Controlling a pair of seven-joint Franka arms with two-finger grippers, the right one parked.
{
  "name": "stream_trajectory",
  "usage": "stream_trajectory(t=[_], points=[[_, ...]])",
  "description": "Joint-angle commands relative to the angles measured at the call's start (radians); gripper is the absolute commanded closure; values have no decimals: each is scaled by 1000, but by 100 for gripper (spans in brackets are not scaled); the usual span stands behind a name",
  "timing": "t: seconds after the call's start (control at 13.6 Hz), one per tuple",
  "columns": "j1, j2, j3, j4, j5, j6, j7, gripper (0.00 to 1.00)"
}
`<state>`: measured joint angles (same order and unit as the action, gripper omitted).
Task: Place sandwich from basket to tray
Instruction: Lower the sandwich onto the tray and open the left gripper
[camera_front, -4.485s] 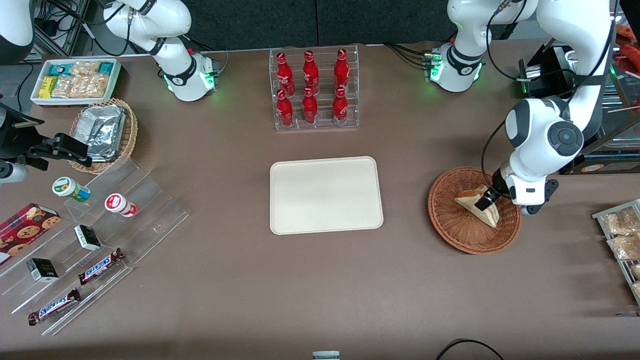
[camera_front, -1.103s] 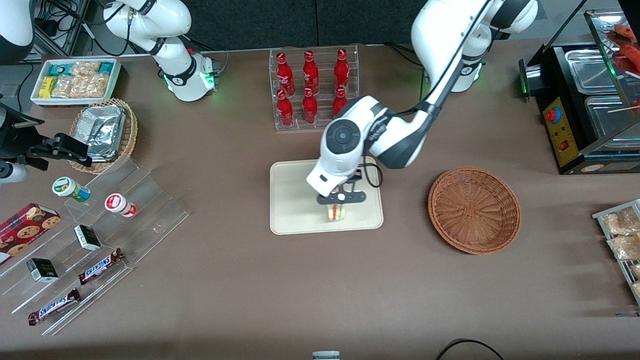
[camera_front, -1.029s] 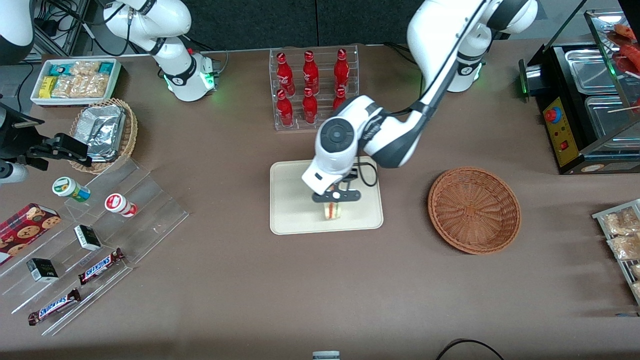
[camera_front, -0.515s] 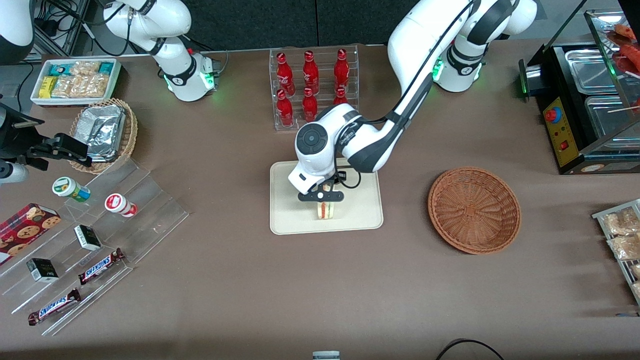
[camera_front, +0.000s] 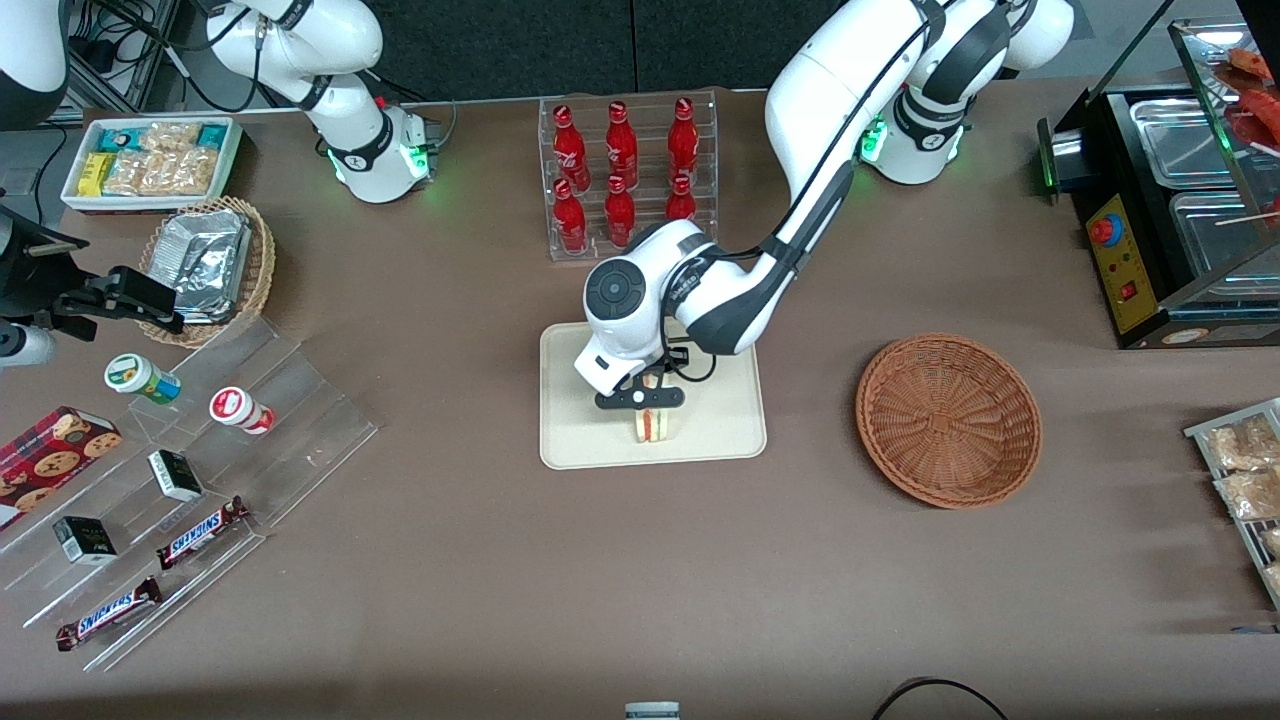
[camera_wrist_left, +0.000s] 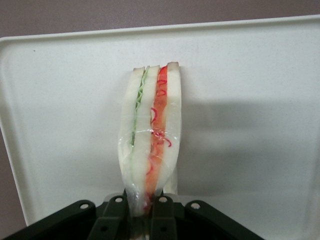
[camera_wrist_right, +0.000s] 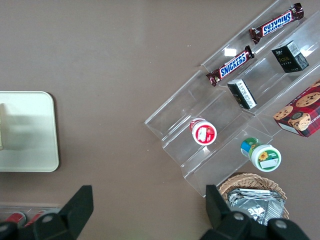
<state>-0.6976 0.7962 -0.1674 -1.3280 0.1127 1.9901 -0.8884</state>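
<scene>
I've got the sandwich (camera_wrist_left: 150, 135) pinched between my fingers (camera_wrist_left: 164, 215), black pads closed on its lower end. It's a soft wedge in clear, glossy film: three pale white bread slices standing on edge, a thin green layer in one seam and a red-orange layer in the other, with curly red strands showing through the wrap. It stands upright over the tray (camera_wrist_left: 260, 125), and its shadow falls on the tray floor beside it.

The tray is flat, cream, faintly speckled, rectangular with rounded corners and a low raised rim. From the front, the sandwich (camera_front: 651, 424) sits over the part of the tray (camera_front: 715, 430) nearest the front camera; I can't tell whether its tip touches the surface.

My arm reaches in from its base, elbow high, forearm sloping down across the desk (camera_front: 640, 580), wrist bent so my gripper (camera_front: 640, 399) points straight down.

The basket (camera_front: 947, 420), round, shallow, reddish-brown woven wicker, lies well apart toward my end of the desk, nothing in it.

Toward the parked arm's end, on clear plastic steps, two bars (camera_wrist_right: 235, 62) read "SNICKERS".
</scene>
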Motion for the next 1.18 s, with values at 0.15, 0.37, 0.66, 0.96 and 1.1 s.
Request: stream_trajectory(t=[0.15, 0.37, 0.66, 0.96, 1.1], points=[[-22, 17, 13, 32, 16, -20, -27, 100], [-28, 23, 13, 29, 16, -20, -27, 30], [-26, 20, 11, 30, 15, -20, -24, 0], [-19, 3, 13, 44, 9, -30, -24, 0], [-17, -18, 13, 49, 4, -43, -24, 0]])
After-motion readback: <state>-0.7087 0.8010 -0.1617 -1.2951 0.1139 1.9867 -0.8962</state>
